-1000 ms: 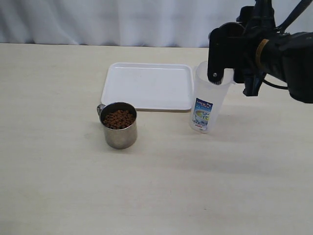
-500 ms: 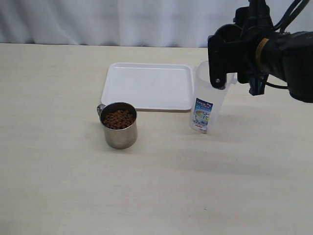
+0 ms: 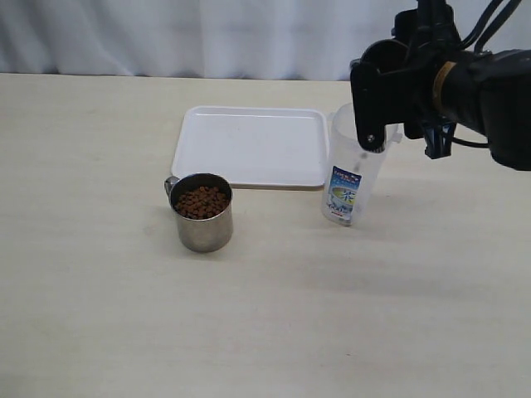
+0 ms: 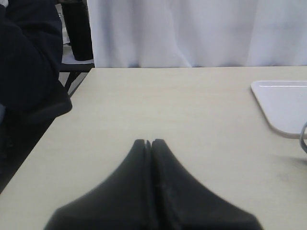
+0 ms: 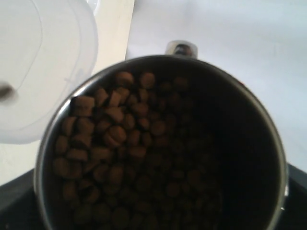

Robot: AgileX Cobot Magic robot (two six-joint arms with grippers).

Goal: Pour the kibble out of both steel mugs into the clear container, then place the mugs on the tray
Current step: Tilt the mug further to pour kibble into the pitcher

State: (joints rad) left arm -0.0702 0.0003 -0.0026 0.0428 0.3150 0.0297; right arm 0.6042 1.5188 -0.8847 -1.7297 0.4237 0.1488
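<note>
Full steel mug [image 5: 158, 143] is held in wide-spread jaws of right gripper [image 3: 402, 104] beside mouth of clear container [image 3: 353, 166] off right edge of tray [image 3: 249, 145], left gripper [image 4: 149, 143] closed on nothing; kibble [image 5: 120, 139] could be spilled onto desk [image 3: 99, 315] if tipped off-centre.

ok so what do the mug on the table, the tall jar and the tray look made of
Mug: metal, likely stainless steel; shiny grey wall with reflections.
Clear container: translucent plastic, it seems; cloudy see-through wall with a printed label.
Tray: probably plastic; smooth, plain white, slightly glossy, with a moulded low rim.
</note>
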